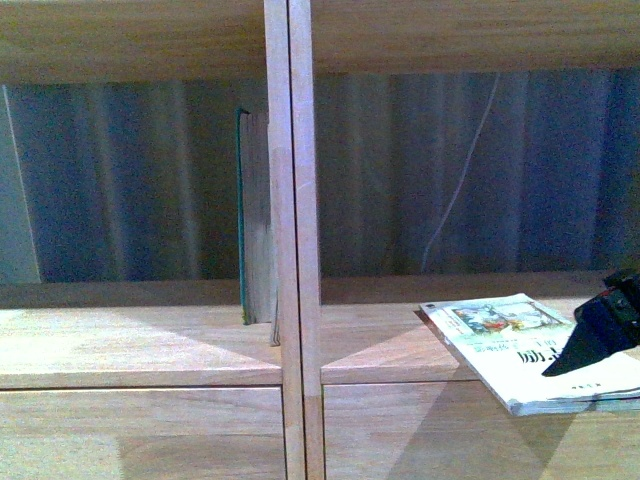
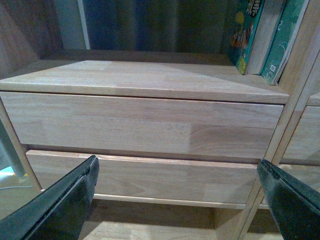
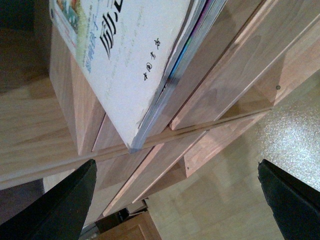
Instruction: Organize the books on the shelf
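Plainly, we see left claw (image 2: 177, 160), right claw (image 3: 176, 165) spread wide. White paperback (image 1: 520, 350) flat on wooden shelf (image 1: 140, 345) before right claw, overhanging edge. Teal book (image 1: 241, 220) upright beyond left claw. Speckled floor (image 3: 280, 145) below.

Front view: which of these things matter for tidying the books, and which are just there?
Part of the job: white paperback lying flat, upright teal book, wooden shelf.
Just there: white cord, bluish curtain behind the shelf.
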Robot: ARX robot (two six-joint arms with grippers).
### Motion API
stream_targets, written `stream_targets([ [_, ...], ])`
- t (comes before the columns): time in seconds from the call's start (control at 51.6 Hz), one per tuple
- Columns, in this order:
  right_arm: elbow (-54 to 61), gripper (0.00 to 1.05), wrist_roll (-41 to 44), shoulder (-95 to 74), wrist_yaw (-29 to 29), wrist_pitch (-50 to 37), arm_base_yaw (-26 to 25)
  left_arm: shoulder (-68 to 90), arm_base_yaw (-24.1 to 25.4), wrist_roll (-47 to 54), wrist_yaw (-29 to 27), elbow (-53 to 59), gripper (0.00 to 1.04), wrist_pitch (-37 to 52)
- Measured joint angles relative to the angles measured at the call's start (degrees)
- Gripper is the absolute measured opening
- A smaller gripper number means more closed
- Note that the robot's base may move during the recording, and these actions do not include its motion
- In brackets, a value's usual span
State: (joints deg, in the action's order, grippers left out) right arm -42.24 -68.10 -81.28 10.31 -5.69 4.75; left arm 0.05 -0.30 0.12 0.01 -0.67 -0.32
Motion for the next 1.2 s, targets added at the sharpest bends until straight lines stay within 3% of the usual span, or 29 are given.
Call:
stream_targets([
  [0.31,-7.4,0.98,-4.5,-10.4,-2.9,-5.2,2.6,0.0,0.0,0.0,0.0,0.0,0.97,0.0],
  [0.794,-13.7,0.97,-5.4,-17.8,-5.7,-6.9,1.4,0.0,0.0,0.0,0.0,0.0,0.97,0.0],
  [1.104,-13.3,0.56,-5.2,-18.3,-5.7,-8.9,0.5,0.0,0.0,0.0,0.0,0.0,0.97,0.0],
  [1.201,-12.9,0.38,-5.2,-17.6,-5.4,-9.4,0.3,0.0,0.0,0.0,0.0,0.0,0.97,0.0],
])
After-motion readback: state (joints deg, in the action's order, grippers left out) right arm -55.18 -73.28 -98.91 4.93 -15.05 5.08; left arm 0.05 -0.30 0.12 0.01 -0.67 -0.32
